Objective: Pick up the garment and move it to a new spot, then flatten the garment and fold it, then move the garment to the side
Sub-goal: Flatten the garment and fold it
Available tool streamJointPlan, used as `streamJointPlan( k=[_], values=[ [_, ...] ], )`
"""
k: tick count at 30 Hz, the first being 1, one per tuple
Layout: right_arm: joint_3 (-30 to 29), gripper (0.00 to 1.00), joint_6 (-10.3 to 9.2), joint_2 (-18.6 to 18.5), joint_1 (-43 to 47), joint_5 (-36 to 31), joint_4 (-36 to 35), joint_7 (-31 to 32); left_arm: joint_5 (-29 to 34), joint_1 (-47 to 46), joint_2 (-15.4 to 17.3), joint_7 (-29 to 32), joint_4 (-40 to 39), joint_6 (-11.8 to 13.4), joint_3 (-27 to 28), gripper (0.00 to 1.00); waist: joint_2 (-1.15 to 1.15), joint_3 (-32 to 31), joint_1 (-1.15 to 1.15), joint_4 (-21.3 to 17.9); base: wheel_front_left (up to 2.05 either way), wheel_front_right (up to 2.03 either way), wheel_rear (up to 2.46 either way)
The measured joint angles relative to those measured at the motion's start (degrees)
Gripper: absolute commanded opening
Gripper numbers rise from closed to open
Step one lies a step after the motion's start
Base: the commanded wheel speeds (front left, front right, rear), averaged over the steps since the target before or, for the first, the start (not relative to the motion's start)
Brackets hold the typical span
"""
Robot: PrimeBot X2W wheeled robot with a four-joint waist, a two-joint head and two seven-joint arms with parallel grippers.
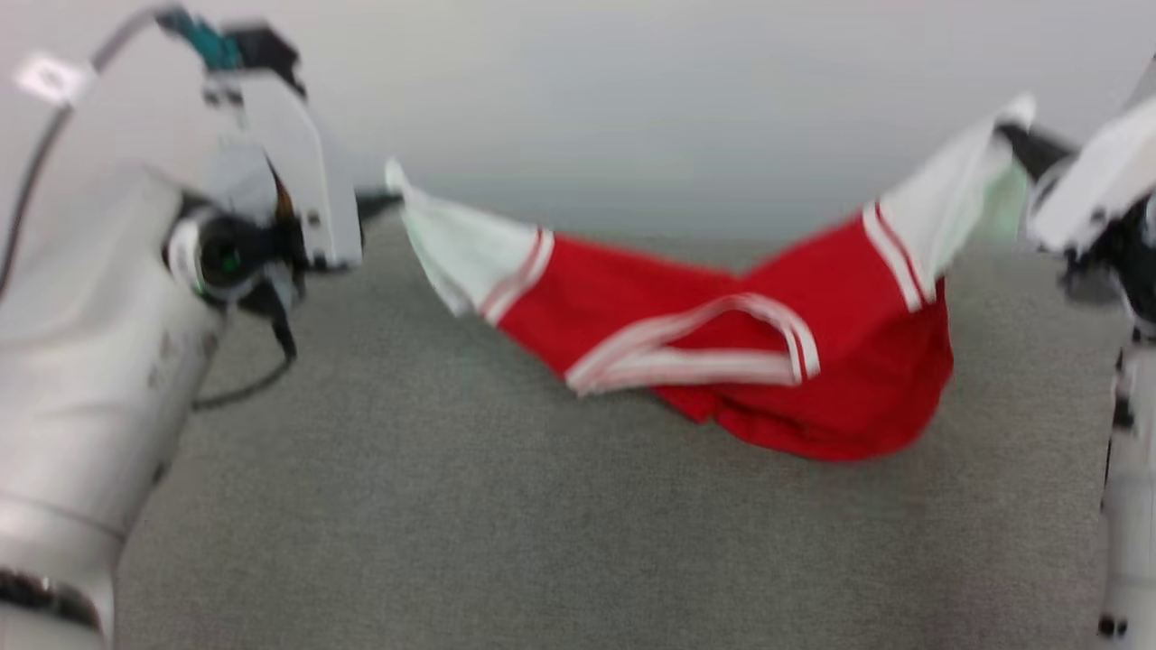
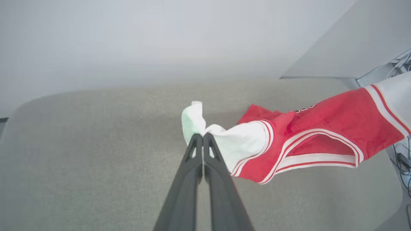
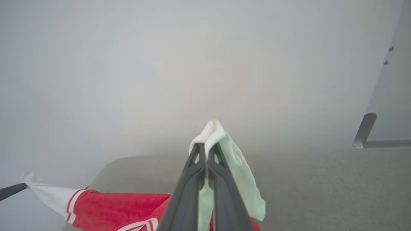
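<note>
Arms spread wide apart: left arm [image 1: 90,343] bulks up on the left, right arm [image 1: 1129,506] stands at the right edge. Left pincer [image 2: 203,137] is clamped tight on a white corner of the garment [image 2: 321,128]. Right pincer [image 3: 205,147] is pinched shut on the opposite corner.

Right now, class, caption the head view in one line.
The left gripper and right gripper pinch the garment by its white ends, red middle sagging over the grey surface.

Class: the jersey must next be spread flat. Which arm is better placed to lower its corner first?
Probably the left. The left pincer grips a white corner from which the garment runs smooth towards the grey surface; the bunched bulk sags nearer the right pincer, which likely needs to pull outward first.
</note>
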Motion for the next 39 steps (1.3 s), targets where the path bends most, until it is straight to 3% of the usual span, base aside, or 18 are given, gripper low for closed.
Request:
streamJointPlan(
  k=[6,16,24,31,39],
  values=[
    [2.88,0.00,-0.01,-1.13,-10.49,-0.80,7.75,-9.58,3.23,-8.76,-1.37,-5.88,4.77,-0.49,0.81,0.00,0.00,-1.17,0.00,-0.29,0.00,0.00,0.00],
    [9.80,0.00,0.00,-3.92,-25.89,-1.68,21.71,-29.45,7.77,-21.68,-3.93,-21.02,14.86,-1.05,2.64,0.00,0.00,-0.51,0.00,-0.10,0.00,0.00,0.00],
    [13.68,0.00,0.00,-4.92,-34.46,-1.88,34.41,-37.63,8.61,-27.83,-6.08,-26.88,21.98,-1.78,2.92,0.00,0.00,0.48,0.00,0.04,0.00,0.00,0.00],
    [16.52,0.00,0.00,-6.45,-40.96,-0.91,37.55,-41.64,8.58,-33.64,-6.13,-29.54,22.38,-2.26,2.85,0.00,0.00,4.55,0.00,-0.09,0.00,0.00,0.00],
    [19.73,0.00,0.00,-9.59,-50.08,-2.76,37.78,-50.61,10.44,-43.89,-5.19,-35.84,19.86,-2.32,1.65,0.00,0.00,14.12,0.00,-0.21,0.00,0.00,0.00]
  ],
)
